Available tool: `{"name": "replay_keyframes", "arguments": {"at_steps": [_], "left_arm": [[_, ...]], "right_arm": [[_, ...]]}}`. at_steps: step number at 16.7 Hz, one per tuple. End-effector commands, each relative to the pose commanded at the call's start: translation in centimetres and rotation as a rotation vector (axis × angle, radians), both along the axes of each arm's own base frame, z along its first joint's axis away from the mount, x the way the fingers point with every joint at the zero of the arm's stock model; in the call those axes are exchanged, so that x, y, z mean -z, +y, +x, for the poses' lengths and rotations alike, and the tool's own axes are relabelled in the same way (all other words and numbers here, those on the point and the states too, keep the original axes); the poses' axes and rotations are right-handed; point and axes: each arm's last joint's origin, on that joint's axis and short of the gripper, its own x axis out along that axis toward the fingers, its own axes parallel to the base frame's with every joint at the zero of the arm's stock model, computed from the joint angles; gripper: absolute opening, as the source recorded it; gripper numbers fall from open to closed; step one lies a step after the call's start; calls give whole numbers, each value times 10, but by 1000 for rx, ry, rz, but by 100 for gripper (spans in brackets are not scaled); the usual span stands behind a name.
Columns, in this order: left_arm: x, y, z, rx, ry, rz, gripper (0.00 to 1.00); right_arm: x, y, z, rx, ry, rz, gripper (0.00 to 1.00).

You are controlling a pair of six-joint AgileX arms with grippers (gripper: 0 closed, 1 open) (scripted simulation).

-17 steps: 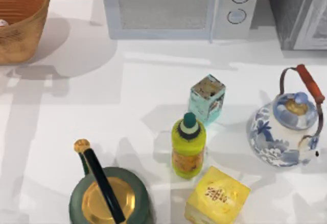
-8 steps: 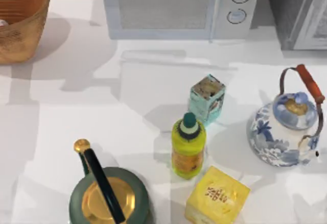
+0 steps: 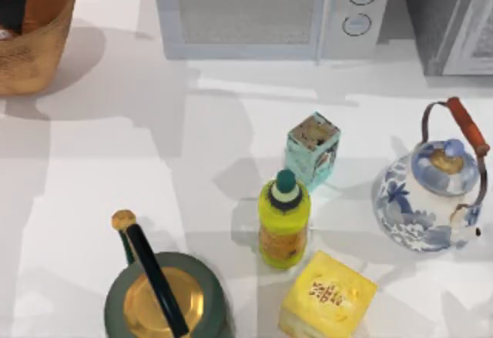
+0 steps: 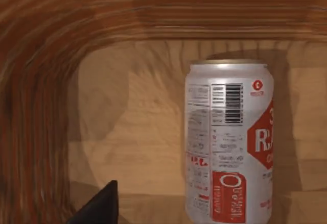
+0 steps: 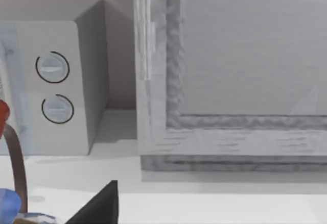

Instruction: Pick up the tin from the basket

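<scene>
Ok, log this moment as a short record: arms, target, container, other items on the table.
left tool: inside the basket at the table's far left corner, one dark fingertip apart from the tin
right tool: one fingertip facing the grey cabinet right of the microwave
tin: on the basket floor, not gripped
other items: teal carton, yellow bottle, yellow box, green kettle, blue-white kettle

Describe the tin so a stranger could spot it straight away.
Find the round wicker basket at the table's far left corner. The tin lies on its wooden floor: a white can with red label marks and a barcode, unlike the teal carton and yellow box mid-table.
</scene>
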Motion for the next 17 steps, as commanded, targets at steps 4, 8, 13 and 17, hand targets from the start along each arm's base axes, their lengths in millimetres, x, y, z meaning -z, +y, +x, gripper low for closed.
{"name": "replay_keyframes", "arguments": {"at_steps": [4, 8, 13, 17], "left_arm": [[18, 4, 7, 2, 38, -7, 100], [18, 0, 8, 8, 38, -6, 100], [52, 2, 18, 2, 38, -7, 100], [75, 1, 25, 2, 38, -7, 100]], "right_arm": [[0, 0, 0, 0, 0, 0, 100], [0, 0, 0, 0, 0, 0, 100], [0, 0, 0, 0, 0, 0, 100], [0, 0, 0, 0, 0, 0, 100]]}}
